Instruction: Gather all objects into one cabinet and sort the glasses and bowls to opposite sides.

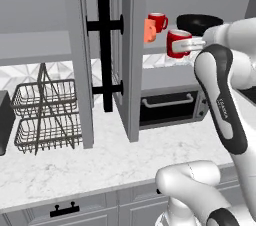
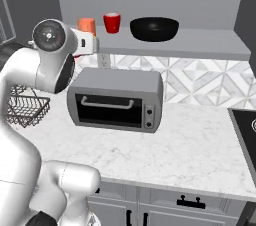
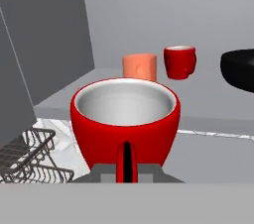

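Observation:
My gripper [image 1: 191, 45] [image 3: 126, 169] is shut on the handle of a red mug [image 1: 177, 43] [image 3: 124, 119] with a white inside, held upright in the air just in front of the grey cabinet shelf [image 2: 200, 41]. On the shelf stand a pale orange cup [image 1: 149, 30] [image 2: 87, 25] [image 3: 140, 66] and a second red mug [image 1: 158, 21] [image 2: 112, 22] [image 3: 180, 62] beside it. To their right on the same shelf sits the wide black bowl [image 1: 199, 23] [image 2: 154, 28] [image 3: 240, 70]. The cabinet door [image 1: 129, 55] with its black bar handle [image 1: 104, 50] stands open to the left.
A grey toaster oven [image 1: 167, 105] [image 2: 115, 99] sits on the marble counter [image 1: 115, 162] below the shelf. A two-tier wire basket [image 1: 45, 115] [image 2: 27, 105] stands on the left. A dark cooktop [image 2: 246, 125] lies at the right edge.

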